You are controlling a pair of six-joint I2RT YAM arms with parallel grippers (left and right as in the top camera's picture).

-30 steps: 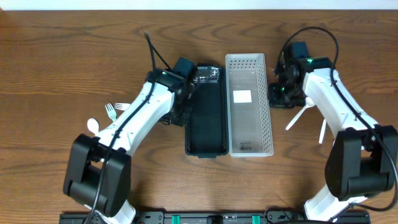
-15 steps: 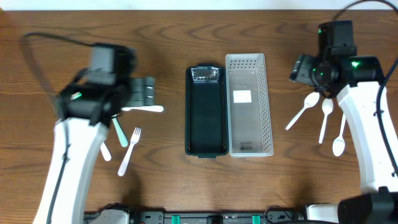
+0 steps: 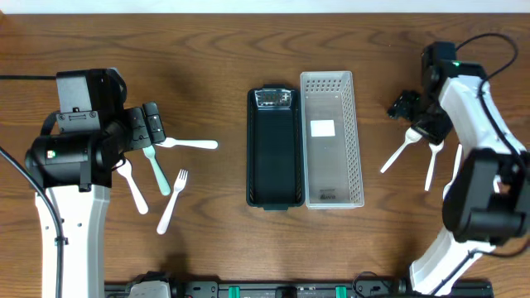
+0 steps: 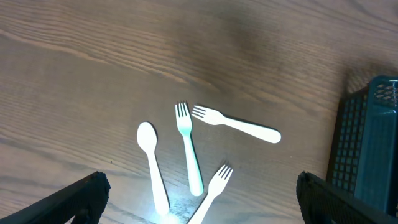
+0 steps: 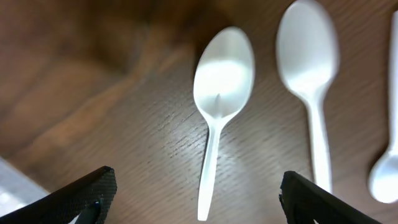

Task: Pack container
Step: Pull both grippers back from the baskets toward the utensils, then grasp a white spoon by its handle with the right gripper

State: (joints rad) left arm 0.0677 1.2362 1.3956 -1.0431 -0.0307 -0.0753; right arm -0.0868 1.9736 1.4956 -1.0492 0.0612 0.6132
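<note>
Black container (image 3: 273, 149) lies lengthwise at mid-table, and its right wall sits flush against the left wall of the pale perforated basket (image 3: 331, 139). No gap shows along that seam, so your room is on the outer sides.

On the left, a strip of bare table (image 3: 228, 74) separates the container's left wall from the cutlery. The crosswise white fork (image 3: 186, 144) points its handle at that wall, near but apart. Below it lie the pale green fork (image 3: 156, 170), the lower white fork (image 3: 172, 201) and the left white spoon (image 3: 131, 186), fanned out. Whether they touch, you can't tell from here. Your left gripper (image 3: 151, 127) hovers high over the tine ends, released, fingers spread wide with nothing between them.

On the right, your right gripper (image 3: 404, 105) hangs low, just past the bowl of the angled spoon (image 5: 221, 106), jaws parted and gripping nothing. That spoon lies centred between the fingers, handle slanting toward the basket's right wall, well short of it. The second spoon (image 5: 314, 87) lies just beside it, not touching. A third spoon (image 5: 387, 165) is cut off by the frame edge.
</note>
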